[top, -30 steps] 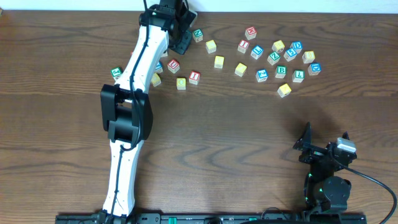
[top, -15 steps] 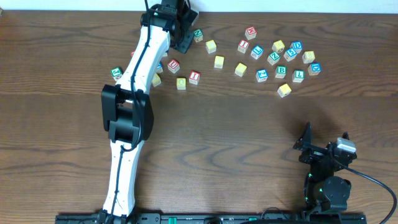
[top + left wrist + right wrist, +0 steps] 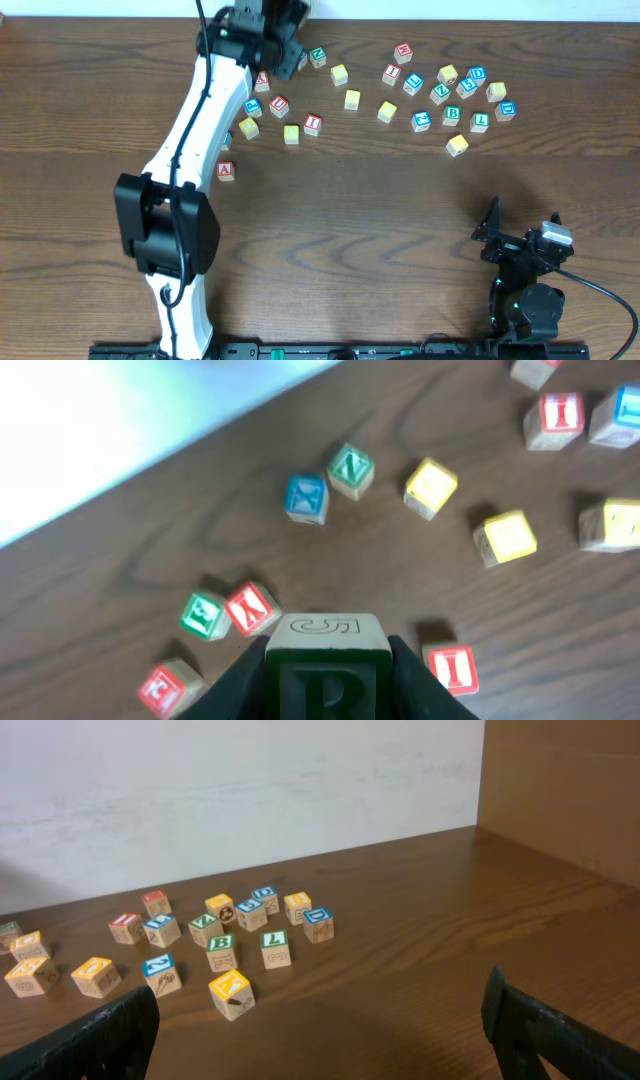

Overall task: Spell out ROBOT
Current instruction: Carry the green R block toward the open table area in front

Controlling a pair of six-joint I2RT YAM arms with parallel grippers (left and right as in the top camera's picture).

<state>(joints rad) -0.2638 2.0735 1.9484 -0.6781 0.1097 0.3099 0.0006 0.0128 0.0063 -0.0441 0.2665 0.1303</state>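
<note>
My left gripper (image 3: 327,685) is shut on the green-letter R cube (image 3: 325,630) and holds it above the table, over the left group of cubes. In the overhead view the left gripper (image 3: 283,55) is at the far left of the row and hides the R cube. The green-letter B cube (image 3: 452,114) sits in the right cluster and also shows in the right wrist view (image 3: 221,944). Yellow-faced cubes (image 3: 352,98) (image 3: 387,110) lie mid-row. I cannot read which blue cube is the T. My right gripper (image 3: 320,1030) is open and empty near the front right (image 3: 497,235).
Red-lettered cubes lie near the left arm: an A (image 3: 225,170), an I (image 3: 313,123) and a U (image 3: 279,104). A lone yellow cube (image 3: 457,144) sits in front of the right cluster. The table's far edge runs just behind the cubes.
My left arm has swung to the left, elbow moving left and nearer, with the R cube still held. A red A cube it covered now shows. The right arm has not moved.
</note>
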